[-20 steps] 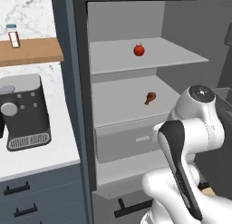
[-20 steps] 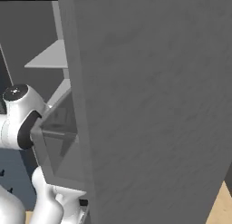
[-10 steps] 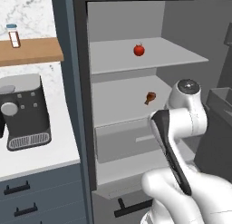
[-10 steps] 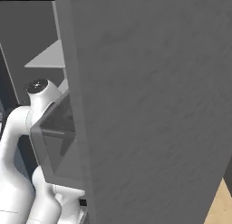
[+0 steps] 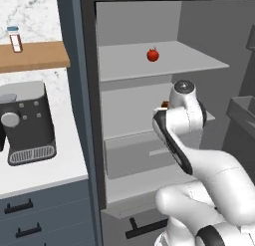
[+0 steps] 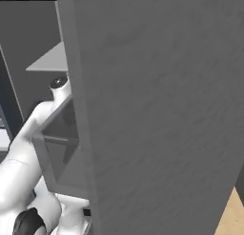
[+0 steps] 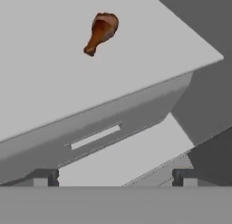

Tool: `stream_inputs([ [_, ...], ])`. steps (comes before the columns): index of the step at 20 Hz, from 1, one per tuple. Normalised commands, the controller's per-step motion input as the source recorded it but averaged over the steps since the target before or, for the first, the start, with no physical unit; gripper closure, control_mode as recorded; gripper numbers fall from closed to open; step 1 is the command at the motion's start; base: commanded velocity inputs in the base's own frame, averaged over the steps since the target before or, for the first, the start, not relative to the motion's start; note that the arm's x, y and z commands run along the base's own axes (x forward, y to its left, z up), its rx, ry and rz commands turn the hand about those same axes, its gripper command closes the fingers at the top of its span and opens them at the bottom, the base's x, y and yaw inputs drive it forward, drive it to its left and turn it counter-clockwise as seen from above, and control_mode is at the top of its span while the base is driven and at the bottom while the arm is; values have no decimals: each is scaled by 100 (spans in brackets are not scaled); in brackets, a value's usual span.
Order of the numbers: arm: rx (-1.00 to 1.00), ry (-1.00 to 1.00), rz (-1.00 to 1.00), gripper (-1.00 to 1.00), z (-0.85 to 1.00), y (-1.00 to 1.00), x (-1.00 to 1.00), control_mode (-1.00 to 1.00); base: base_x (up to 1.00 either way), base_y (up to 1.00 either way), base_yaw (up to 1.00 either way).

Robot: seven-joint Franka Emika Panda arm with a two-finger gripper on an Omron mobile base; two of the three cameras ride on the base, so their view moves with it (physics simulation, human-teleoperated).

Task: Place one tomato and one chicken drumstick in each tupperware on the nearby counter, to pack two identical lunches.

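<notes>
Gripper [image 7: 116,177]: jaws apart, empty, facing the fridge's middle shelf [image 7: 54,89]. Chicken drumstick [image 7: 101,32]: lying on that shelf, well ahead. Tomato [image 5: 153,55]: upper shelf. We should advance level, straddling the drumstick's thick end before closing.

We're looking into an open fridge [image 5: 139,21] with pale grey shelves [image 5: 164,65] and a grey drawer [image 5: 134,155] with a slot handle below. Left of it, on white worktop, we've got a black coffee machine [image 5: 27,120]. Above that, a wooden wall shelf [image 5: 32,56] carries a small jar [image 5: 15,39]. On the right, the grey fridge door [image 6: 157,110] stands open.
</notes>
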Motion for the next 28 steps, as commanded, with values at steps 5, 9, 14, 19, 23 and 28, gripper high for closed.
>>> stream_inputs([
  [5,12,0,-21,-100,-18,-31,99,-100,0,0,0],
  [9,8,0,-19,-100,-22,-31,96,-100,0,0,0],
  [14,0,0,-11,-100,-28,-2,81,-100,0,0,0],
  [19,0,0,-7,-100,-35,0,80,-100,0,0,0],
  [23,0,0,-6,-100,-41,-6,76,-100,0,0,0],
  [28,0,0,-6,-100,-37,-9,76,-100,0,0,0],
])
